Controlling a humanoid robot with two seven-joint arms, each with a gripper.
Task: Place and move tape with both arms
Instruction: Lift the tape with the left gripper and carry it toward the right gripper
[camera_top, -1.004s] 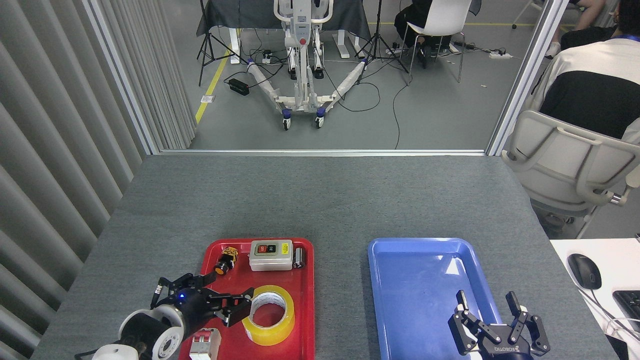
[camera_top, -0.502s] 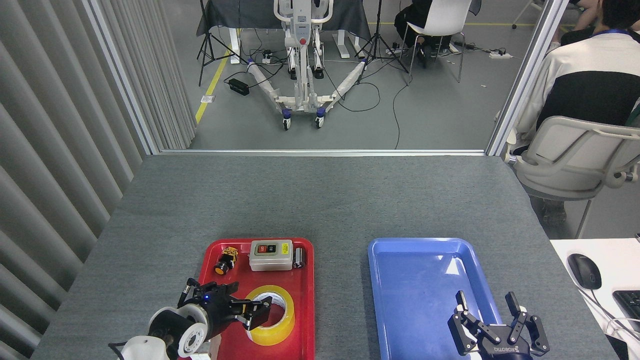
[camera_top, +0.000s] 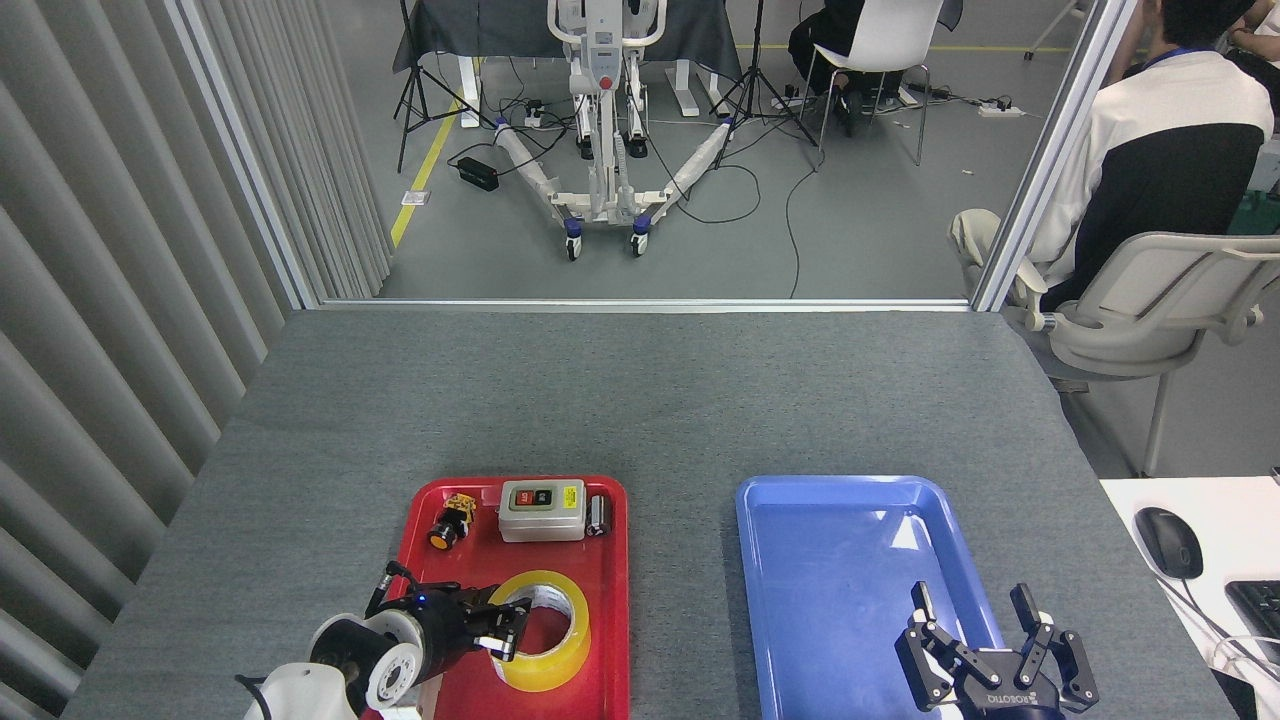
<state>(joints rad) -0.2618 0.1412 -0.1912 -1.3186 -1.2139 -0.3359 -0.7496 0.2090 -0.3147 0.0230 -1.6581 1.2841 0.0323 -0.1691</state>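
At the lower left of the frame, my left gripper (camera_top: 512, 633) has slid in over the red tray (camera_top: 610, 560) and closed down on the tape (camera_top: 545, 630): a second ago its fingers stood spread wide just short of the roll, now they're drawn together at the near-left rim, one fingertip poking into the white core, so I read it as pinching the roll's wall, though the contact itself is dark and partly hidden. The tape hasn't budged; it lies flat in the lower half of the red tray, below the grey switch box (camera_top: 541, 509) and the small yellow push-button (camera_top: 450, 520). Bottom right, my right gripper (camera_top: 985, 615) hangs with its fingers spread, over the near end of the blue tray (camera_top: 770, 530), exactly where it was a second back. At upper right the person in the chair (camera_top: 1160, 140) has swung round and away. So the grab looks made, the lift not yet; I judge the carry toward the blue side comes next, and a thin pinch on a slick wall could let the roll tip
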